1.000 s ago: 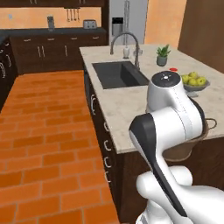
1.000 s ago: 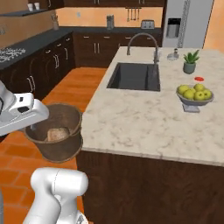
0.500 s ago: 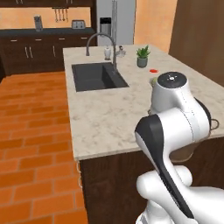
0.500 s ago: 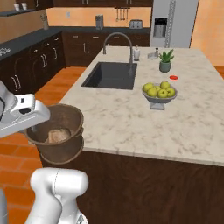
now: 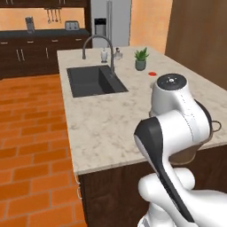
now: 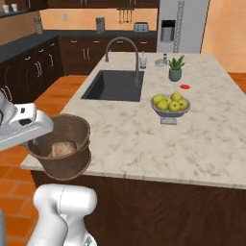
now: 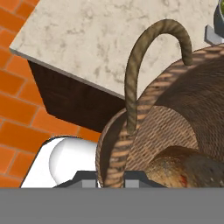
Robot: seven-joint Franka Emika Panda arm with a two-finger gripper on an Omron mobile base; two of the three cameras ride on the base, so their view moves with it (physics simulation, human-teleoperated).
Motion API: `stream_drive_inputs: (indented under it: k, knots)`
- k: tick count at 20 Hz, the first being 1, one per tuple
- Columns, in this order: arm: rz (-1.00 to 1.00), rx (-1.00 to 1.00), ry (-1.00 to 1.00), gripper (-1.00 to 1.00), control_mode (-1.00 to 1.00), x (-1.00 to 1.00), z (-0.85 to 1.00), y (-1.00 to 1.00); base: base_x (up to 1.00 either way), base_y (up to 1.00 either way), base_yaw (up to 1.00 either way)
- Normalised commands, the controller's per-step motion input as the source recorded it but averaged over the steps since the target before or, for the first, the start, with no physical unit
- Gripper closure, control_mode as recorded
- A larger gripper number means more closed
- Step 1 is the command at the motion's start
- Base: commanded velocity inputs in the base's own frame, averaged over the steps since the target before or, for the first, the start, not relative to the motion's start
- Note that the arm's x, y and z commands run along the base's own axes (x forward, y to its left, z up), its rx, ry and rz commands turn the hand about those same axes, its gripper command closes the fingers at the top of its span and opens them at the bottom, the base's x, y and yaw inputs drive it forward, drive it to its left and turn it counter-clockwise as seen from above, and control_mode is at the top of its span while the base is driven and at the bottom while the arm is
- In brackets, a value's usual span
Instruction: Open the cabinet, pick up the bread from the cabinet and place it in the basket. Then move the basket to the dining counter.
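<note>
Right up against the arm, the basket [image 6: 62,146] hangs in the air off the near corner of the dining counter [image 6: 144,144], its base below the level of the stone top and over the brick floor [image 5: 31,133] rather than over the island. From the hand view the gripper [image 7: 110,179] sits at the basket's rim with the wall running between the two tips, so I'd judge it clamped on that rim; the fingers are mostly hidden, though, and I can't make out how wide they stand. One loop handle [image 7: 148,57] arches up just ahead of the hand.

Down inside the basket lies the bread [image 6: 61,149], a golden-brown lump resting on the bottom, also seen in the hand view [image 7: 183,168]. So the early part looks finished: the roll is out of its cupboard and loaded.

What's left is the delivery. The basket is at the island's edge but not yet on it. It has to go up over the lip, in across the bare speckled stone, and be set down before the hand lets go.

Further along the top stands the grey fruit bowl [image 6: 171,106], well apart from the basket. Beyond that are the black sink [image 6: 115,85] with its curved tap [image 6: 126,53], a small potted plant [image 6: 176,68], and the fridge [image 6: 180,24] at the back.
</note>
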Motion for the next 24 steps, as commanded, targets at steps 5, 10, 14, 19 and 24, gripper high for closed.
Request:
stream_drive_inputs:
  k: [5, 10, 14, 19, 24]
  knots:
    - [0.0, 0.0, 0.0, 1.0, 1.0, 0.0, 0.0, 0.0, 0.46, 0.19, -0.05]
    - [0.0, 0.0, 0.0, 1.0, -1.0, 0.21, 0.0, 0.07, 0.24, 0.09, -0.02]
    - [0.0, 0.0, 0.0, 1.0, -1.0, 0.76, 0.0, 0.19, 0.0, 0.0, 0.0]
    - [0.0, 0.0, 0.02, 1.0, -1.0, 0.98, -0.23, 0.14, 0.0, 0.0, 0.0]
    - [-0.02, 0.0, 0.07, 1.0, -1.0, 0.91, -0.63, 0.06, 0.0, 0.0, 0.0]
